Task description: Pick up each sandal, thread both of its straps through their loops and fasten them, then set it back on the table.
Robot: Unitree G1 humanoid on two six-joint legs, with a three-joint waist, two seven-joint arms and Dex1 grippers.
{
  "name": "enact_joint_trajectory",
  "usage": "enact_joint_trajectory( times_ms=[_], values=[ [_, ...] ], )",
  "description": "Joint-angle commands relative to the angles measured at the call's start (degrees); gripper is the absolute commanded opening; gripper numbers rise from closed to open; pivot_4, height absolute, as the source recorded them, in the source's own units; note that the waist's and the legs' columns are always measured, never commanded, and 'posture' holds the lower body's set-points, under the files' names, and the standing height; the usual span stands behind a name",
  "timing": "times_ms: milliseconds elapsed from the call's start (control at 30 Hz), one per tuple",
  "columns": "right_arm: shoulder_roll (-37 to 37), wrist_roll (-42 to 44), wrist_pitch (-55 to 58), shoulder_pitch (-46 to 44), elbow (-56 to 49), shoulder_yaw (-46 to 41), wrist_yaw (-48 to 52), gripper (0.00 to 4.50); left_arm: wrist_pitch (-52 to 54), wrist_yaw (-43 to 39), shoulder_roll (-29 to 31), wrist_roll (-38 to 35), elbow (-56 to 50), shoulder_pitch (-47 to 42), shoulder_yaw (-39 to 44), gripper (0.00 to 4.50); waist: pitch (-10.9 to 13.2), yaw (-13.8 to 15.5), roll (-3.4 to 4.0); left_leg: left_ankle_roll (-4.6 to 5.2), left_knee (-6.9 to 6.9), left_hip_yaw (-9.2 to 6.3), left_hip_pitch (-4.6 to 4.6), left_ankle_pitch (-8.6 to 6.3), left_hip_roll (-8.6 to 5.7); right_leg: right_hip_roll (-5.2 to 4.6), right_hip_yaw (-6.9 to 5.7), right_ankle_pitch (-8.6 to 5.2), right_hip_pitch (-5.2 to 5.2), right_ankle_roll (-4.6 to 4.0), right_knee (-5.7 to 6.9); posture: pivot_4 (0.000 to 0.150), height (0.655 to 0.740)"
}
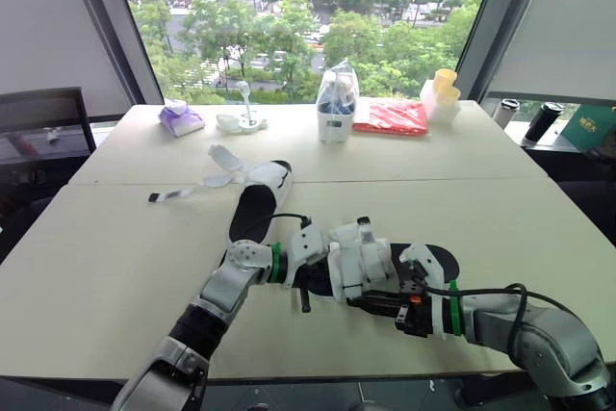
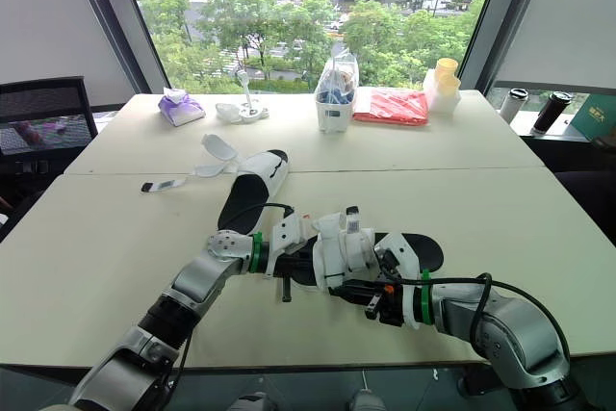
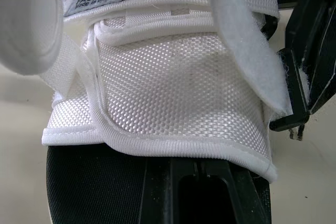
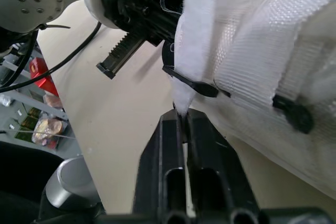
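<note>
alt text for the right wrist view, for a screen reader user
The right pincer is shut on the tip of a white strap, which runs beside the sandal's white mesh upper and a thin black loop. A pale table lies beyond.

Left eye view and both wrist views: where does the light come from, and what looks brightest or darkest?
Left eye view: daylight comes through the windows behind the table, whose top is evenly lit. Left wrist view: the sandal's white upper is brightest, the black sole beneath darkest. Right wrist view: the white strap pinched by the right gripper catches the light.
</note>
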Motion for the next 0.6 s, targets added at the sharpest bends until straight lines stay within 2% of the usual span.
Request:
enact_joint_trajectory(
  times_ms=[33, 300, 400, 500, 600],
  values=[
    [-0.98, 2.49, 0.98, 0.99, -1.55, -1.57, 1.89, 0.04, 1.25, -0.02, 0.28, 2.46, 2.99, 2.23, -3.32, 0.00, 0.00, 0.01, 0.00, 0.00, 0.01, 0.00, 0.00, 0.00, 0.00, 0.00, 0.00, 0.00, 0.00, 0.00, 0.00, 0.150, 0.7400],
    [-16.01, 12.65, 5.63, 7.12, -12.03, -5.63, 14.77, 0.04, 0.81, -0.38, 1.01, 2.60, 3.21, 2.19, -3.33, 0.00, 0.01, -0.01, -0.01, 0.02, -0.01, 0.00, -0.02, -0.02, -0.05, -0.06, 0.00, -0.05, 0.03, 0.07, -0.05, 0.150, 0.7400],
    [-16.41, 17.52, 6.24, 5.59, -12.68, -8.55, 14.55, 0.04, 0.61, -0.56, 1.28, 2.61, 3.31, 2.27, -3.51, 0.00, 0.02, -0.02, -0.04, 0.01, 0.02, 0.00, 0.02, -0.03, -0.03, -0.04, -0.02, -0.05, 0.05, 0.07, -0.05, 0.150, 0.7400],
    [-12.61, 26.94, 7.34, -1.19, -8.75, -11.68, 10.06, 0.04, 0.56, -0.62, 1.24, 2.71, 3.19, 2.43, -3.87, 0.00, 0.02, -0.04, -0.03, 0.00, 0.01, 0.01, -0.01, -0.03, -0.01, -0.04, -0.04, -0.06, 0.04, 0.06, -0.08, 0.150, 0.7400],
    [-9.81, 32.19, 8.23, -6.61, -5.52, -12.04, 5.62, 0.04, 0.49, -0.64, 1.22, 2.73, 3.24, 2.35, -3.92, 0.00, 0.07, 0.12, -0.11, 0.01, -0.01, 0.00, -0.07, -0.03, -0.03, -0.05, -0.03, -0.05, 0.02, 0.07, -0.10, 0.150, 0.7400]
  ],
)
